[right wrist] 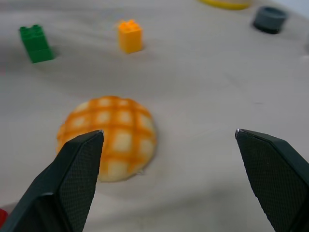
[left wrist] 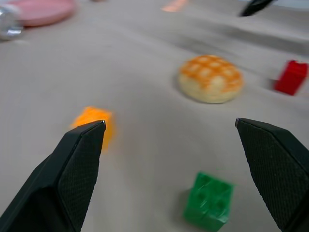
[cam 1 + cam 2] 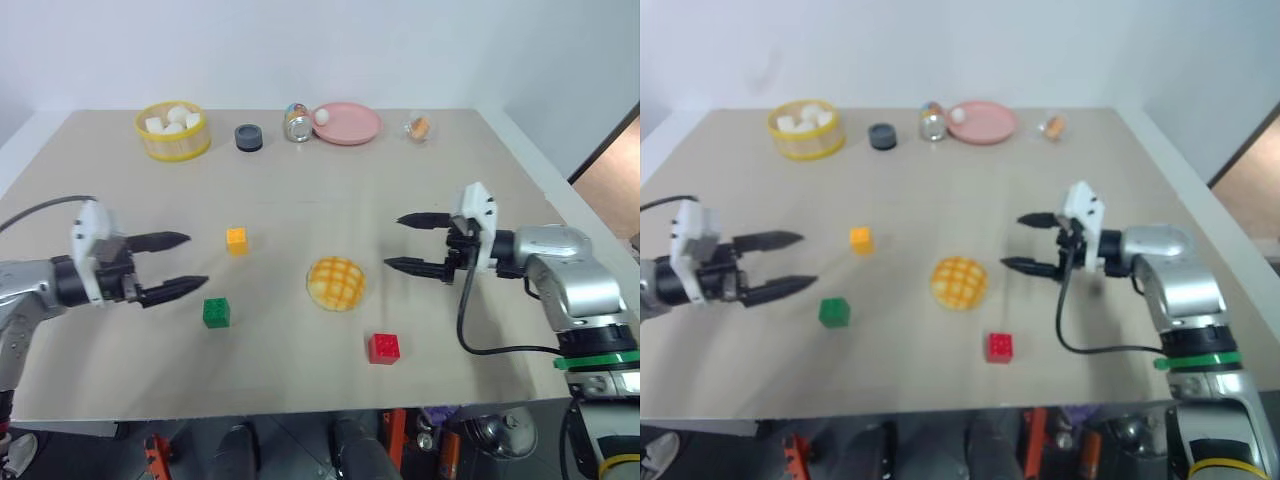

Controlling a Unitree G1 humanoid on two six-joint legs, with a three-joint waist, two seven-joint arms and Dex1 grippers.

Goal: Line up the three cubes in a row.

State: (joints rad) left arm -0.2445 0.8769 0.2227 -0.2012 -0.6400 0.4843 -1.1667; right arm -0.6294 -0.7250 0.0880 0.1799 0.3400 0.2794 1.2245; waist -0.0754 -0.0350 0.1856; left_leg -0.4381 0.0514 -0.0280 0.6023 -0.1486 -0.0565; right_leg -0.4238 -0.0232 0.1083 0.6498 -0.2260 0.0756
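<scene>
Cubes (image 3: 236,240) lie scattered on beige table (image 3: 300,190) by white wall; both pincers spread.

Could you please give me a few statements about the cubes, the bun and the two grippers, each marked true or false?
1. The bun lies between the green cube and the red cube. True.
2. The left gripper holds the yellow-orange cube. False: it is open and empty, and the cube sits on the table.
3. The right gripper is open. True.
4. The three cubes touch in a row. False: they lie apart.
</scene>
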